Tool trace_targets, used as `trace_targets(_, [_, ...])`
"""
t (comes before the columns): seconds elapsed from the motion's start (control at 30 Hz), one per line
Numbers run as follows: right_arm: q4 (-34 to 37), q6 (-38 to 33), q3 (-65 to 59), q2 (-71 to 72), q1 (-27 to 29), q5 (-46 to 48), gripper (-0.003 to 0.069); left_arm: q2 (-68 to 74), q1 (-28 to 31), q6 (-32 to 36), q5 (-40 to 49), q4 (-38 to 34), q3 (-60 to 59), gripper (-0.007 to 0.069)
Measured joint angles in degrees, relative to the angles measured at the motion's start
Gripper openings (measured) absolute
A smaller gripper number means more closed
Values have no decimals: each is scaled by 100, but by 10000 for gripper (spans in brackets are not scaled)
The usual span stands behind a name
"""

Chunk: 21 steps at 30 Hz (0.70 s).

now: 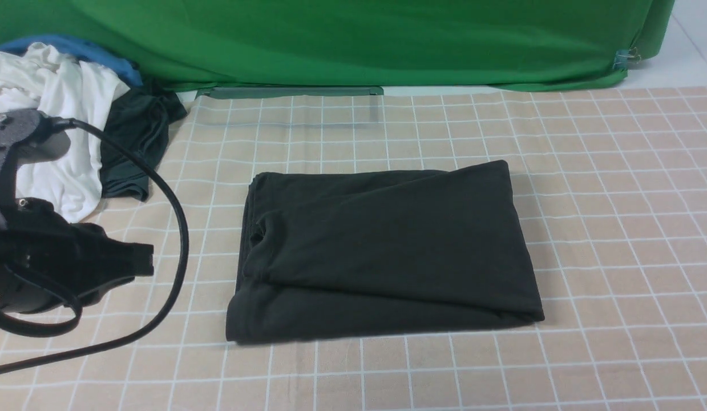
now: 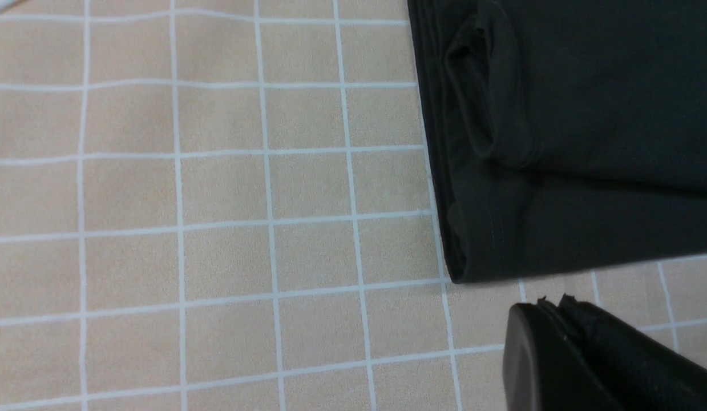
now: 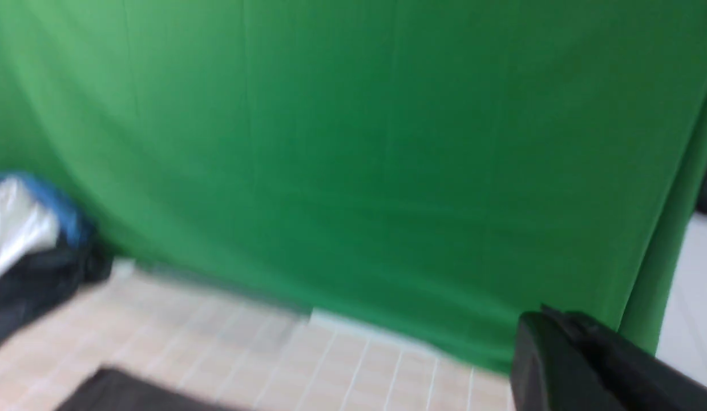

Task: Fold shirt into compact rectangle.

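The black shirt lies folded into a rectangle in the middle of the checked tablecloth, its collar fold facing left. My left gripper hovers to the left of it, shut and holding nothing. In the left wrist view the shirt shows its near left corner, and the left gripper sits just off that corner, jaws pressed together. My right gripper is out of the front view; in its own blurred wrist view it is raised, shut and empty, pointing toward the green backdrop, with an edge of the shirt below.
A pile of clothes sits at the back left: a white shirt, a blue garment and a smaller dark garment. The green backdrop closes off the far side. A black cable loops from the left arm over the cloth.
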<state>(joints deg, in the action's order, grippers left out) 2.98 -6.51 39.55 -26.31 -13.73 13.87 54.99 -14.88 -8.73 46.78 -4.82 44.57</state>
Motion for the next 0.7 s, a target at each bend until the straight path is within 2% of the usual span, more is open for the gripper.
trace_targets(0.03, [0,14,-644,624,0,-559,37,0,0,15,-59,0,0,19])
trace_targets(0.17, [0,23,-1665,1701,0,-1496,37,0,0,84,-101,0,0,19])
trace_targets(0.3, [0,23,-1975,2202,0,-1728,41,-84,0,261,-109,0,-2,19])
trace_targets(0.47, [0,23,-2032,2420,0,-1846,88,-660,0,314,-362,0,-284,19])
trace_targets(0.7, [0,23,-2050,2424,0,-1848,130,-2233,0,352,-1296,-86,-1277,19])
